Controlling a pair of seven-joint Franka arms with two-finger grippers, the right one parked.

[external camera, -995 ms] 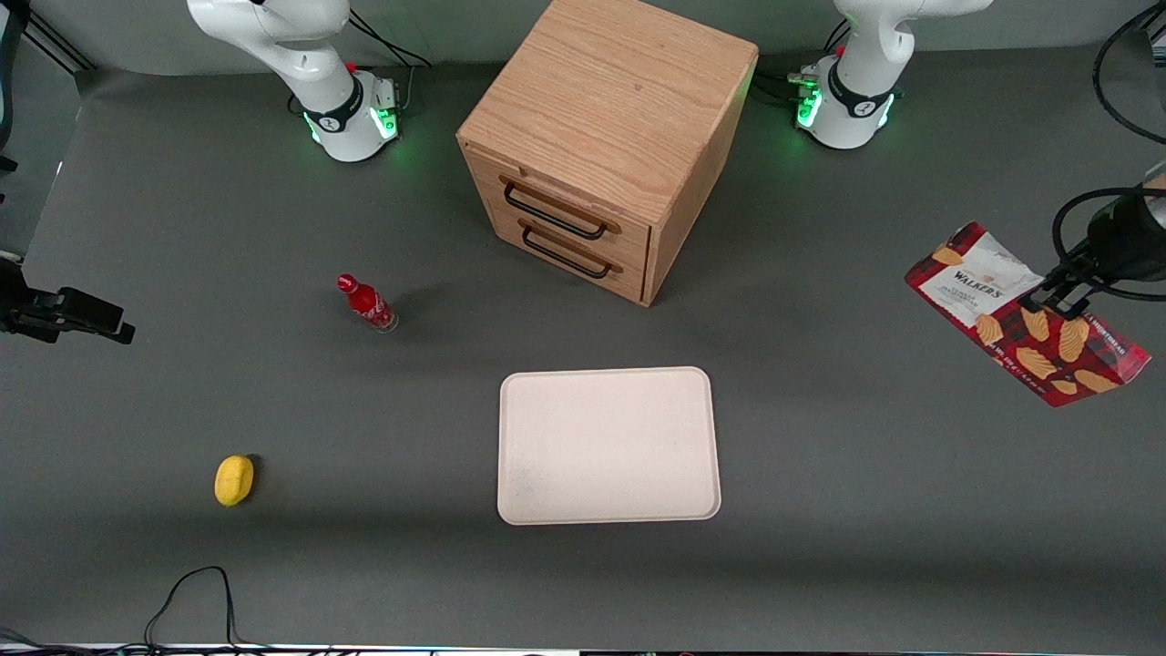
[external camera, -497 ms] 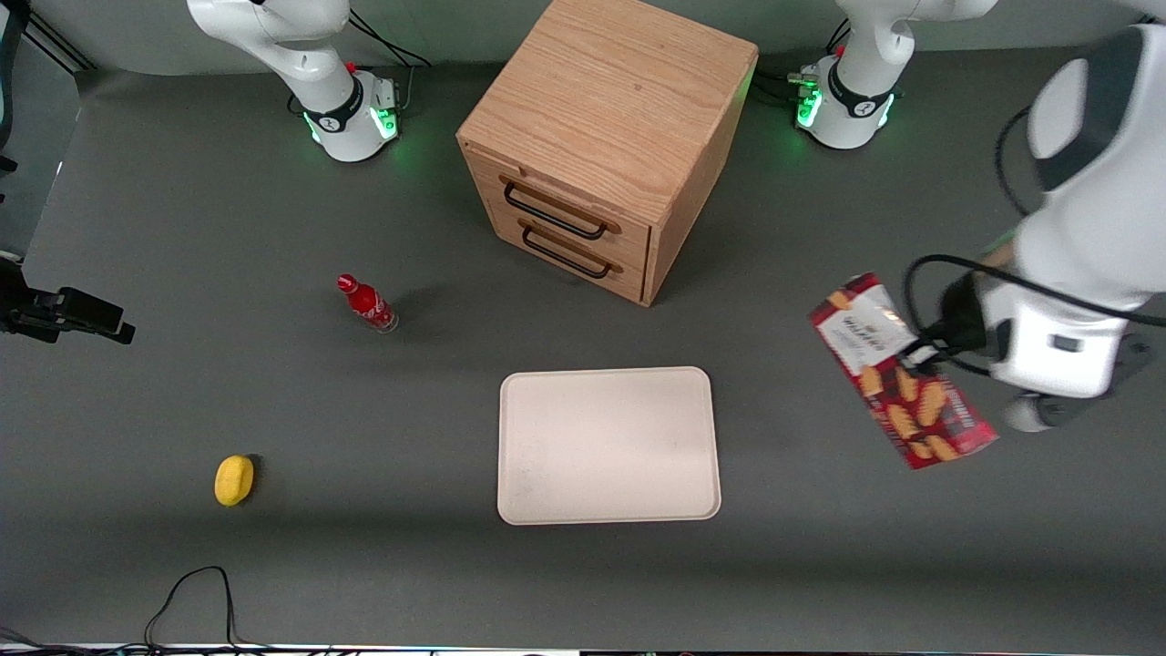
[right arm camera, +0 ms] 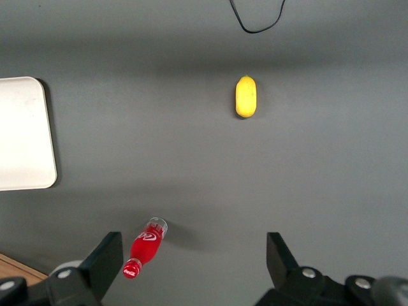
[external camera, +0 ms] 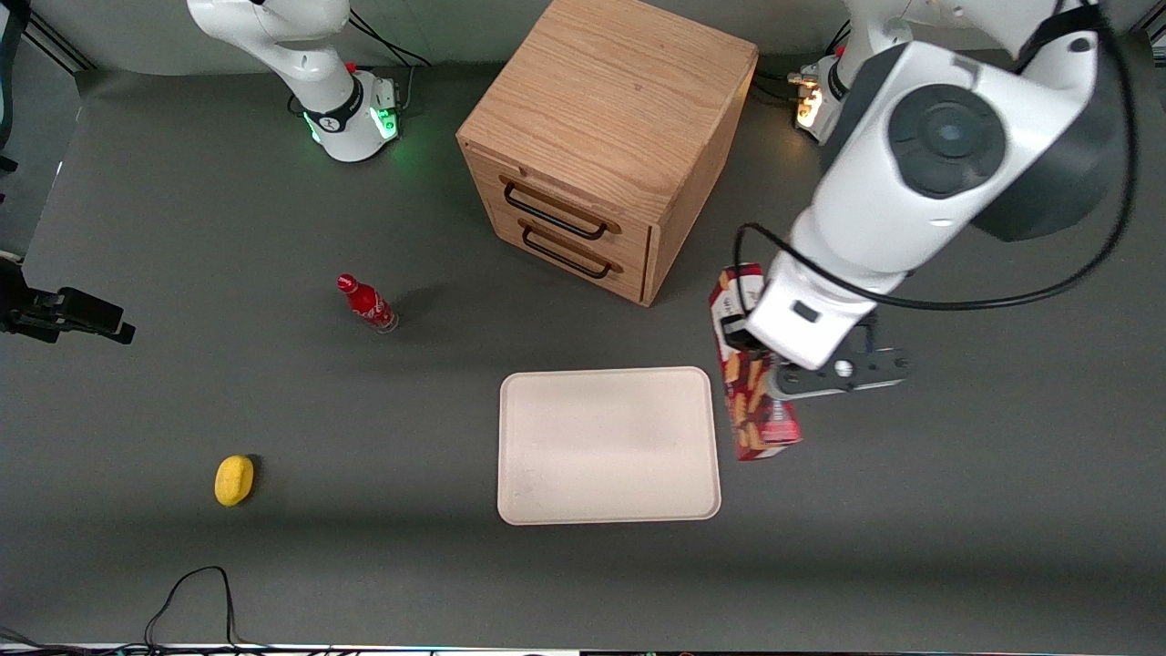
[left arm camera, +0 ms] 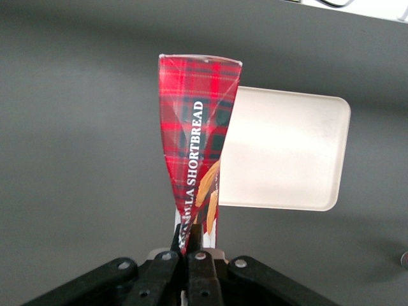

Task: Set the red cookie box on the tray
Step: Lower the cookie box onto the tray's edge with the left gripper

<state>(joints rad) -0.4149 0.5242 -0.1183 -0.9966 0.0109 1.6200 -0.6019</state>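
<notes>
The red cookie box [external camera: 749,392] is held in the air in my left gripper [external camera: 774,378], just beside the tray's edge toward the working arm's end. The arm's wrist covers the middle of the box in the front view. In the left wrist view the box [left arm camera: 194,146] shows red tartan with "SHORTBREAD" lettering, pinched at one end between the shut fingers of the gripper [left arm camera: 189,239]. The cream-white tray [external camera: 608,445] lies flat and bare on the table, nearer to the front camera than the cabinet; it also shows in the left wrist view [left arm camera: 287,153] and the right wrist view [right arm camera: 22,134].
A wooden two-drawer cabinet [external camera: 606,146] stands farther from the front camera than the tray. A small red bottle [external camera: 366,303] and a yellow lemon-like object [external camera: 234,479] lie toward the parked arm's end. A black cable [external camera: 191,592] loops at the table's near edge.
My left gripper has carried the cookie box from the working arm's end of the table inward to just beside the tray, and the box has turned more end-on.
</notes>
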